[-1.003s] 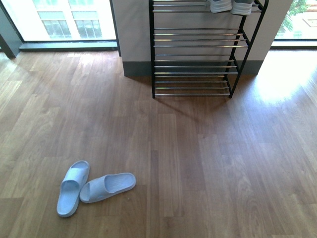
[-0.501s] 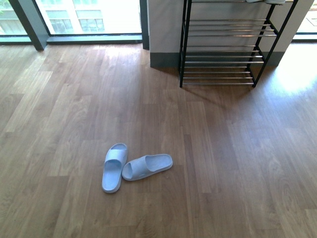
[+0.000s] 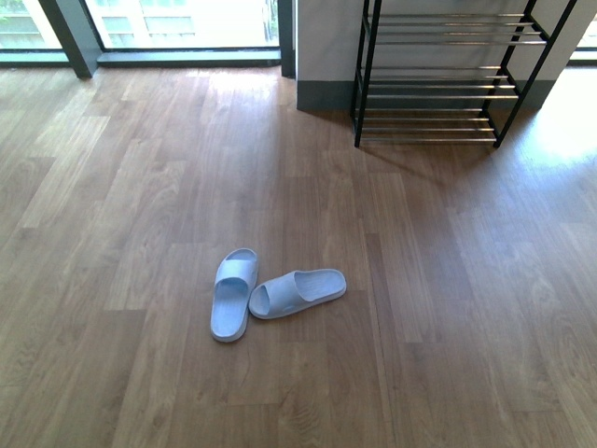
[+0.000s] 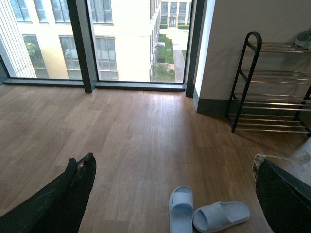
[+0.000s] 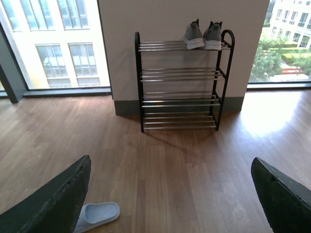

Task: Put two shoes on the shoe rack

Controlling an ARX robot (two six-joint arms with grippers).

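**Rack and Slides Caught Only in Part**

In the front view, the shoe rack is cropped by the top edge, so its upper tiers are out of sight. In the left wrist view, the rack's far side runs past the picture's edge. The grey sneakers on its top tier show as a sliver, too little to make out. One pale blue slide loses its heel to the frame. In the right wrist view, a slide lies partly behind a finger of the right gripper, and the sneakers show whole. The wide-spread fingers of the left gripper and the right gripper run out of frame.
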